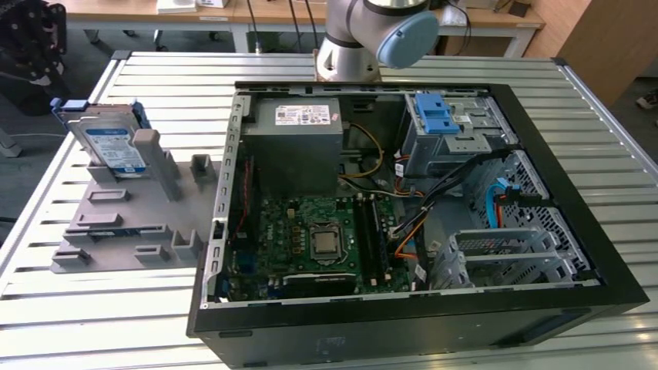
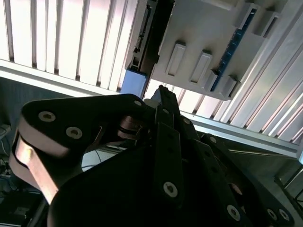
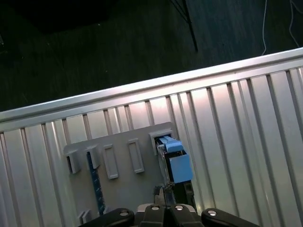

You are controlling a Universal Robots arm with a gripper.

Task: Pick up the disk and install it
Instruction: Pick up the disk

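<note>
In the exterior view, sees the disk [image 1: 111, 145] standing on edge in a grey holder [image 1: 123, 223] on the slatted table [image 1: 103, 308], at the exterior view's left, well apart from the open computer case [image 1: 411, 331]. Sees the arm [image 1: 375, 35] rising behind the case, and inside the case a metal drive cage [image 1: 442, 123] with a blue latch beside a grey power-supply box [image 1: 298, 131]. In the second wrist view, looks along the gripper [image 2: 163, 92], its fingers [image 2: 165, 142] pressed together with nothing between them, toward the blue end of the disk [image 2: 134, 81]. In the first wrist view, finds the gripper [image 3: 163, 194] near the disk [image 3: 177, 163], which stands upright at 1 edge of the holder [image 3: 123, 189].
</note>
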